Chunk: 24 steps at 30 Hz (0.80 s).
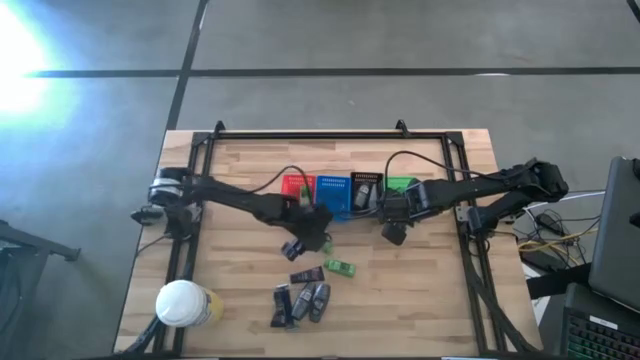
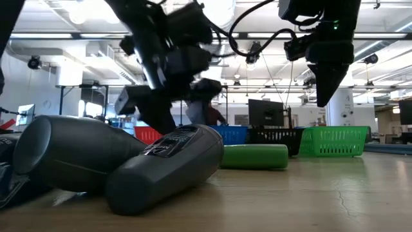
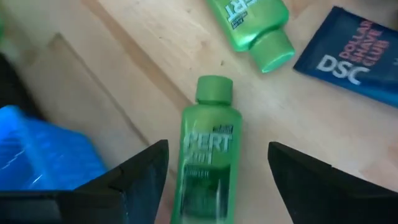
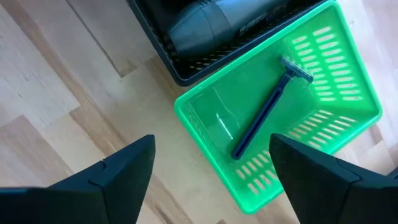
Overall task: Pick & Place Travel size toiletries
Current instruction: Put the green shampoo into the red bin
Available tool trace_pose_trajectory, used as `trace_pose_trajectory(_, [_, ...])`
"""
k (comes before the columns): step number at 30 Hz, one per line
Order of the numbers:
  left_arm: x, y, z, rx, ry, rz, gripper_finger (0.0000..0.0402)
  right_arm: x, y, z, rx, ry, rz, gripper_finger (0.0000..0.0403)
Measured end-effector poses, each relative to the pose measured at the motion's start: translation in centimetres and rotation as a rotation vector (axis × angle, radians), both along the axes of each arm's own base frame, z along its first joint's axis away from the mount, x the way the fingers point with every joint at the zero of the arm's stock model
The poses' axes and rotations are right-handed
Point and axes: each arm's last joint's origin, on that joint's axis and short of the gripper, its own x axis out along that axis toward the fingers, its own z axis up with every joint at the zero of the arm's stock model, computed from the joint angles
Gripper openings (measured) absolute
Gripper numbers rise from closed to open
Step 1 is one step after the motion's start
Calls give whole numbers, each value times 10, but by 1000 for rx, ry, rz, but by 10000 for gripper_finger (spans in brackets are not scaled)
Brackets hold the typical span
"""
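Open wood on the right, clutter bottom-left

Toiletries pile and the big jar block the near left; baskets line the back.

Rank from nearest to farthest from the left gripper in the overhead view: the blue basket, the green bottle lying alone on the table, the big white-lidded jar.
From the left gripper:
1. Blue basket, just behind it.
2. Green bottle, on the front side.
3. White-lidded jar, front left corner.

wood bench: red basket, blue basket, black basket, green basket in a far row; toiletries clustered near centre; white-lidded jar near-left
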Motion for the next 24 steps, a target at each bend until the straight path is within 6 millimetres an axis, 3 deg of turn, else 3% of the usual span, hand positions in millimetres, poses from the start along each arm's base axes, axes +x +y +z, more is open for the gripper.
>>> trace_pose_trajectory(7, [11,2,-13,1,124,10,262,0,0,0,-2,-1,-4,327])
trace_pose_trajectory(15, [-3,0,-12,-49,275,167,173,0,-1,0,-27,-4,-8,323])
trace_pose_trajectory(20, [-18,-2,5,-106,337,373,124,0,-1,0,-27,-4,-8,307])
trace_pose_trajectory(24, [-33,-3,45,-226,270,578,123,0,-1,0,-27,-6,-10,295])
